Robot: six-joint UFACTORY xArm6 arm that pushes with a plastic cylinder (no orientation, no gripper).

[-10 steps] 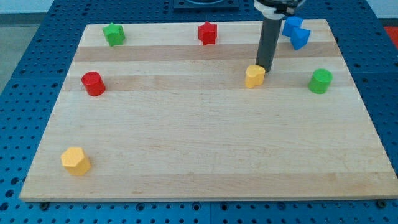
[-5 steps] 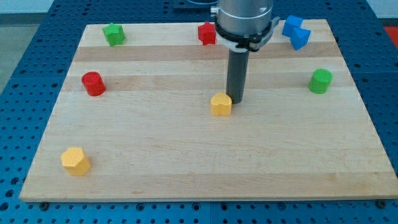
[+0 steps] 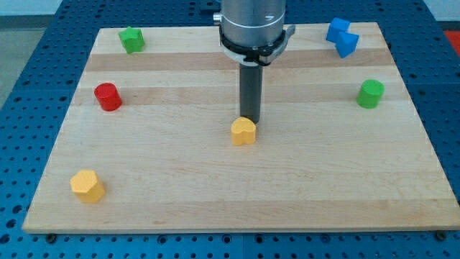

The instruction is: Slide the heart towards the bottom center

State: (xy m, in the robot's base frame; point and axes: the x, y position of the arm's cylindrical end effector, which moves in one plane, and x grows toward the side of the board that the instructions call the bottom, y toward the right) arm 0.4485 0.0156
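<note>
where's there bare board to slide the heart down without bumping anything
Widest bare patch: the bottom strip below the yellow heart, bordered only by the yellow hexagon at the bottom left. My tip touches the heart's upper edge. Crowded: the top right, with two blue blocks above the green cylinder.

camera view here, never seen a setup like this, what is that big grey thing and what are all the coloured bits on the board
The grey cylinder is the end of a robot arm. It has no tool for grasping, only a dark rod that pushes blocks, so nothing is held. One camera looks down at a wooden board. My tip rests just above the yellow heart, near the board's middle. Also there: a yellow block at bottom left, a red cylinder at left, a green block at top left, two blue blocks at top right, and a green cylinder at right.
</note>
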